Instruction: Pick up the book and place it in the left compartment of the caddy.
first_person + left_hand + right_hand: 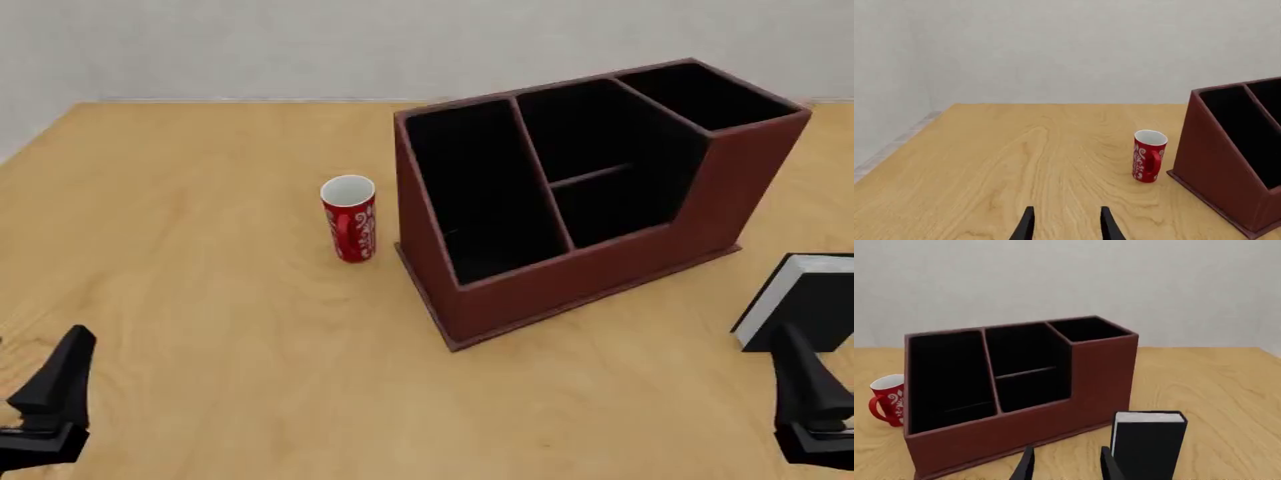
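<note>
The book (pixel 805 305) is black with white page edges and stands upright on the table to the right of the caddy (pixel 587 270). In the right wrist view the book (pixel 1149 446) is close ahead of my right gripper (pixel 1066 467), slightly off to one side of its open fingers and not touching them. The caddy's left compartment (pixel 474 200) is a long black-lined slot with nothing in it. My left gripper (pixel 1066 227) hovers open over bare wood at the near left, holding nothing.
A red-and-white patterned cup (pixel 350 218) stands just left of the caddy, near the left compartment's outer wall. The caddy's two middle slots and its raised end slot (pixel 701 95) lie to the right. A pale wall lies beyond the table's far edge.
</note>
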